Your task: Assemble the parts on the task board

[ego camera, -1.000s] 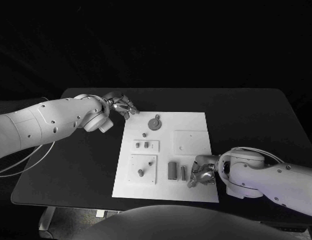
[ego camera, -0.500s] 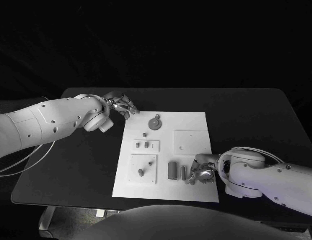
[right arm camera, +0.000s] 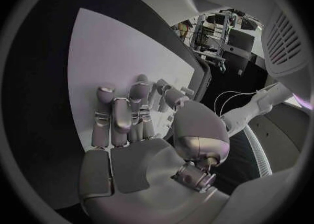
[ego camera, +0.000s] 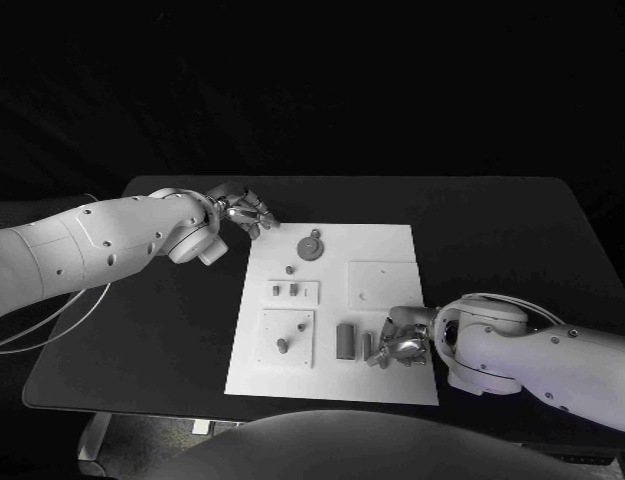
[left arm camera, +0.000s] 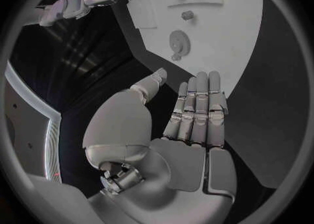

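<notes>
The white task board (ego camera: 384, 235) lies in the middle of the black table. On it are grey parts: a round disc (ego camera: 309, 247), two small blocks (ego camera: 285, 289), pegs on a square plate (ego camera: 282, 345), a wide bar (ego camera: 345, 340) and a thin bar (ego camera: 367, 346). My right hand (ego camera: 397, 344) hovers fingers-down over the board's near right part, close to the thin bar. Its fingers (right arm camera: 121, 111) curl above the board (right arm camera: 98, 56); a grip cannot be made out. My left hand (ego camera: 243, 212) hovers off the board's far left corner, fingers (left arm camera: 199, 103) straight, holding nothing.
A raised square plate (ego camera: 384, 283) sits on the board just beyond the right hand. The table's near edge (ego camera: 139, 405) runs close below the board. In the left wrist view the disc (left arm camera: 178, 42) lies ahead of the fingers.
The right hand has crept slightly left over the board toward the thin bar. The left arm and the parts have not moved.
</notes>
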### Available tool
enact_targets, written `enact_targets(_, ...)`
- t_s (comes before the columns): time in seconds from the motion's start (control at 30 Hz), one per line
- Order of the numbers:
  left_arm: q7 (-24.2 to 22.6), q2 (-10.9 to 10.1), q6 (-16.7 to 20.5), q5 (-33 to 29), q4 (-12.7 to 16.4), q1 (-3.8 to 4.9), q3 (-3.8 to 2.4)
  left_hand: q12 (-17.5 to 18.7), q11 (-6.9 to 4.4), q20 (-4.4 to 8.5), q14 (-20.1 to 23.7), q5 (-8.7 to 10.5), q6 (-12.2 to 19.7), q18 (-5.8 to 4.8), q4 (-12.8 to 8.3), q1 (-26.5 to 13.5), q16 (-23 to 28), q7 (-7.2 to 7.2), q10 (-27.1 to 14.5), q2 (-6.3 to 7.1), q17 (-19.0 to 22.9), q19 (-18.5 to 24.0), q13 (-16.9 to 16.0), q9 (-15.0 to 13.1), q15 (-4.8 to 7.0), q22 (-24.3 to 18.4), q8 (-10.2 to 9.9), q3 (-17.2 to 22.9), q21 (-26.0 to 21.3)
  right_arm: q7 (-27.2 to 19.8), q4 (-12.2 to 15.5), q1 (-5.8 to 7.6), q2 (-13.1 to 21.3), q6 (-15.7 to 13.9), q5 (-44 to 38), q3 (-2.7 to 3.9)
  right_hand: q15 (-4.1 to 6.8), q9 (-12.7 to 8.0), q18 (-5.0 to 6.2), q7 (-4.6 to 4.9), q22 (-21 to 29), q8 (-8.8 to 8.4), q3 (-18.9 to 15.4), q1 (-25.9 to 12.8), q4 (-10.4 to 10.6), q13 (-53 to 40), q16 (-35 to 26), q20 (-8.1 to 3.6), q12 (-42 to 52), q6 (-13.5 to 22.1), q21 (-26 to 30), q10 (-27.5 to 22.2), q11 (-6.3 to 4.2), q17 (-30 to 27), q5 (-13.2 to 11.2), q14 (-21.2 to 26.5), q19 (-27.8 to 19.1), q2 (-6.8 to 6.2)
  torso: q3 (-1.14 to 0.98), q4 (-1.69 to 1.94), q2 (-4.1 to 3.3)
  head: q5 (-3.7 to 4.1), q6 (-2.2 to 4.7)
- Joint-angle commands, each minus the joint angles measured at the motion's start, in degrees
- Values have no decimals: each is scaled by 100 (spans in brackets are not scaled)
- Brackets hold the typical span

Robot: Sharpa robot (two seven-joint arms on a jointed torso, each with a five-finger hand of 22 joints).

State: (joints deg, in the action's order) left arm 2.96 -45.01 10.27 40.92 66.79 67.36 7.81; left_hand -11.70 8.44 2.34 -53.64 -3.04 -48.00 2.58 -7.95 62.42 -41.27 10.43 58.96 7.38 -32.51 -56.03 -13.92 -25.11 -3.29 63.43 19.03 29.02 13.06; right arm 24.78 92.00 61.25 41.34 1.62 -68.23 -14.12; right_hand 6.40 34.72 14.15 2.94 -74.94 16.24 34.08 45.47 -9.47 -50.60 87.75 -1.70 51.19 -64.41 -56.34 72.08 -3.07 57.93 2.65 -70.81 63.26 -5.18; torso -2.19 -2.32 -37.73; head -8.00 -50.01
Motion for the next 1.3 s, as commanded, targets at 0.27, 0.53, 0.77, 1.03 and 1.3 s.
enact_targets(0.27,-29,19,-56,9,10,5,-2,-20,16,-11,-44,17,15,103,6,25,22,4,-19,-29,-10,-29,7,-5,-13,8,-26,-26,-24,151,-82,-6,-126,212,-239,-2,10,-5,85,27,-21,10,13,-4,3,6,-29,-13,-33,-4,31,10,-4,4,20,1,5,85,0,1,-1,8,1)
enact_targets(0.53,-24,14,-51,9,11,5,-2,-21,16,-11,-44,18,14,103,5,26,24,4,-19,-28,-13,-29,7,-5,-13,9,-26,-27,-25,190,-107,-6,-115,243,-295,-3,16,1,85,31,-37,12,0,64,-138,0,-26,-18,-28,2,20,4,-1,2,20,10,-7,193,2,-3,1,7,1)
enact_targets(0.77,-27,12,-44,9,11,5,-2,-22,16,-11,-44,18,14,103,4,27,26,3,-19,-28,-15,-30,8,-5,-13,9,-27,-27,-26,38,-95,-6,-63,88,-283,-3,15,2,85,32,-40,13,-18,65,-181,-1,-26,-16,-27,2,18,4,1,10,20,7,-11,182,-1,-3,0,10,1)
enact_targets(1.03,-59,3,-1,9,17,5,-2,-23,16,-11,-45,18,14,102,4,26,27,4,-20,-27,-17,-30,9,-5,-13,10,-27,-29,-27,-328,-119,-4,73,-396,100,8,2,-48,85,108,-25,-116,-20,122,-319,14,-117,-8,-61,242,57,-51,71,-425,18,277,-51,-19,2,-4,3,15,1)
enact_targets(1.3,-355,-7,284,-244,21,5,-2,-52,-2,-16,-32,18,18,97,-2,31,49,5,23,-12,-24,-17,2,-5,-18,8,-30,-32,-42,-799,-115,68,212,-1017,351,145,-55,-119,85,297,27,-334,54,295,-402,87,-349,66,-203,706,180,-267,254,-729,19,416,-169,-221,0,-1,6,42,1)
